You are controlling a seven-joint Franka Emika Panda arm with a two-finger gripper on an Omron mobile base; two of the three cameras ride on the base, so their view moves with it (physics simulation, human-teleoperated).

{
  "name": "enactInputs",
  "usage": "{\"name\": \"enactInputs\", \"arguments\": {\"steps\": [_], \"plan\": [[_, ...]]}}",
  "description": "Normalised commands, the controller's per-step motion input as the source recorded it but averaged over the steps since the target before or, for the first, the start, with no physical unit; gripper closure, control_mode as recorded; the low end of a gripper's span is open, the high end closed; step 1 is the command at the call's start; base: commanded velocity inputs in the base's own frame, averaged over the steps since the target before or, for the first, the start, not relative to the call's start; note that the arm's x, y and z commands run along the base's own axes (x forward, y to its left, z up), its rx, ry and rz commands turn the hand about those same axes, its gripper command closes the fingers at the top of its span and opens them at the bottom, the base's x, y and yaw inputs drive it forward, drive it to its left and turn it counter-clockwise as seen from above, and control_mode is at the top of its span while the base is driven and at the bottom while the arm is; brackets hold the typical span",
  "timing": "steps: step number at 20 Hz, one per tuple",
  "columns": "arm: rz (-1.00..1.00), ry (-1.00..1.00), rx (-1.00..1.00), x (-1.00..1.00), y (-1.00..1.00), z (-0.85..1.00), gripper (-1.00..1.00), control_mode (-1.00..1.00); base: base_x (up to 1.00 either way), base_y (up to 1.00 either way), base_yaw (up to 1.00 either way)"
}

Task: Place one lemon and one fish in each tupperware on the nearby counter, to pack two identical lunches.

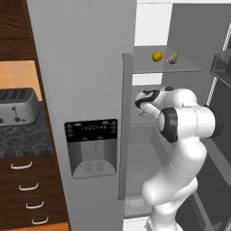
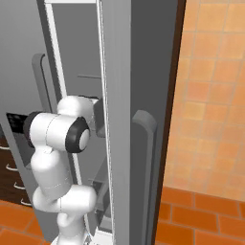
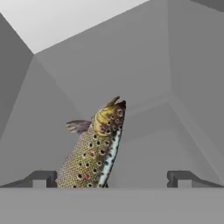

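The gripper sits inside the open fridge with its jaws spread wide, not clamped on anything. Right ahead, a speckled fish pokes up between the tips, left of middle. It looks slim and probably slick, so a grab across the thick mid-body seems safest. Farther up, 1 lemon and another fish sit on the glass shelf.
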Motion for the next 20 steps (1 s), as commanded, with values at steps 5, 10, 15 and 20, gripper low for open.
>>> {"name": "enactInputs", "arguments": {"steps": [5, 10, 15, 20], "plan": [[0.0, 0.1, 0.0, 0.84, 0.0, -0.25, -1.0, -1.0, 0.0, 0.0, 0.0], [0.0, 0.07, 0.0, 0.38, 0.03, -0.35, -1.0, -1.0, 0.0, 0.0, 0.0], [0.0, 0.13, 0.0, -0.37, 0.33, -0.23, -1.0, -1.0, 0.0, 0.0, 0.0], [0.0, 0.05, 0.0, -0.68, 0.62, 0.0, -1.0, -1.0, 0.0, 0.0, 0.0]]}}
